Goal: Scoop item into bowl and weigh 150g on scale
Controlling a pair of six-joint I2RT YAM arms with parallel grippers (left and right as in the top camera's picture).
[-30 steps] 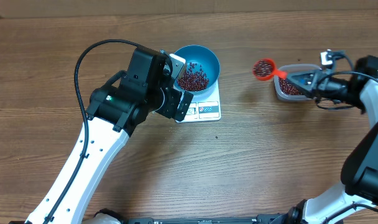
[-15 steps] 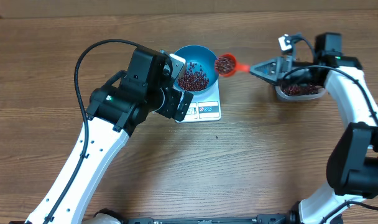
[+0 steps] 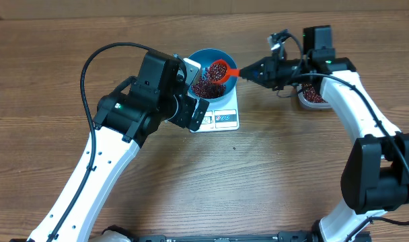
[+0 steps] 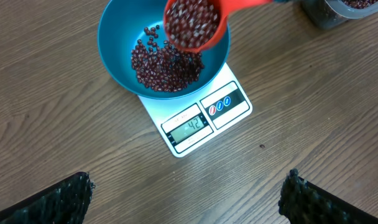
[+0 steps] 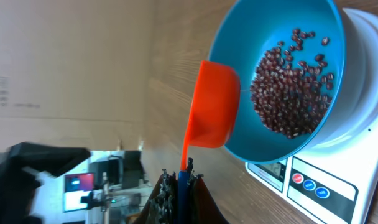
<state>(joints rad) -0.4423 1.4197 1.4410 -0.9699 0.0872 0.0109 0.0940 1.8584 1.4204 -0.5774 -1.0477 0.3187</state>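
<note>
- Above the bench (image 3: 292, 175), in the overhead view, the blue bowl (image 3: 229, 82) sits on the white scale (image 3: 221, 119), so whatever lands in it is weighed at once. A heap of beans (image 3: 208, 88) lies on its floor. The right fingers (image 3: 253, 68) are clamped on the handle of the red scoop (image 3: 218, 70), which hangs loaded over the bowl. The clear tub (image 3: 313, 96) of spare beans stands well apart to the right, under that arm.
- Left wrist view: the left fingers (image 4: 58, 202) stand wide apart and hold nothing. They sit back from the scale, probably so that this camera can watch the display (image 4: 188, 129). It reads what looks like 42, so I judge the weighing far from done. The scoop is brimful and sits over the bowl's far side.
- Right wrist view: the right fingers pinch the thin handle near its end, closed tight on it. The scoop is held about level over the bowl with its mouth up, not yet tipped. No beans are seen falling yet.
</note>
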